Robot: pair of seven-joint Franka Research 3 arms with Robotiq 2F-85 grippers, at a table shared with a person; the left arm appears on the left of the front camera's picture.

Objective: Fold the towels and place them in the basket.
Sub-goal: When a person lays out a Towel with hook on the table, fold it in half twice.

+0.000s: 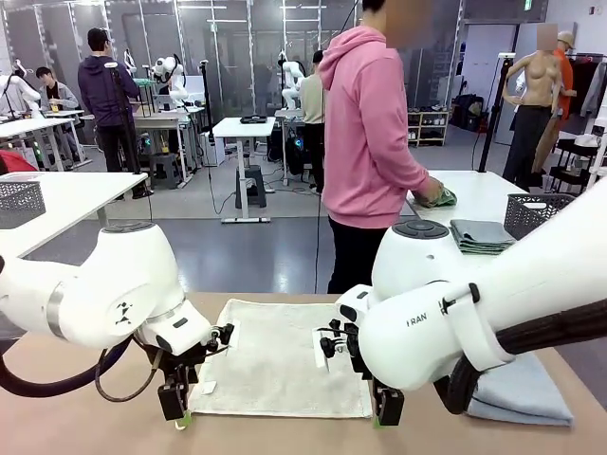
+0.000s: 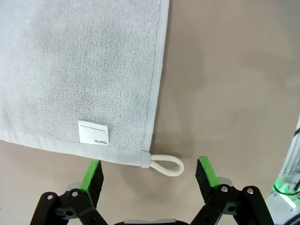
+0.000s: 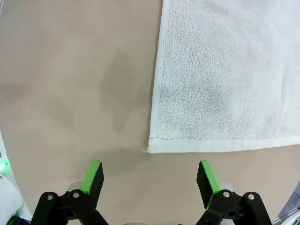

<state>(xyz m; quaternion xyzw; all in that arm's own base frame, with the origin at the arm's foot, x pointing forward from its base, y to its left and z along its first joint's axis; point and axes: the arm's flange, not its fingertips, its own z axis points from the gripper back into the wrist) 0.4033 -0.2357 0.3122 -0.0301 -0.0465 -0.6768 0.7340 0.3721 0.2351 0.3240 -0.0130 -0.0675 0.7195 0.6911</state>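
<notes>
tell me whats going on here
The left arm and right arm hang over the near corners of a cream towel lying flat on the table, jaws open, holding nothing. A blue towel lies at the right. A person in pink handles a cloth at the table behind.

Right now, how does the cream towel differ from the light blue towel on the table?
Colour: the cream towel is off-white; the light blue towel is pale blue.
Pose: the cream towel lies spread flat; the light blue towel looks folded, with a thicker edge.
Place: the cream towel is mid-table; the light blue towel sits at the right, partly behind the right arm.
Both rest on the table.
</notes>
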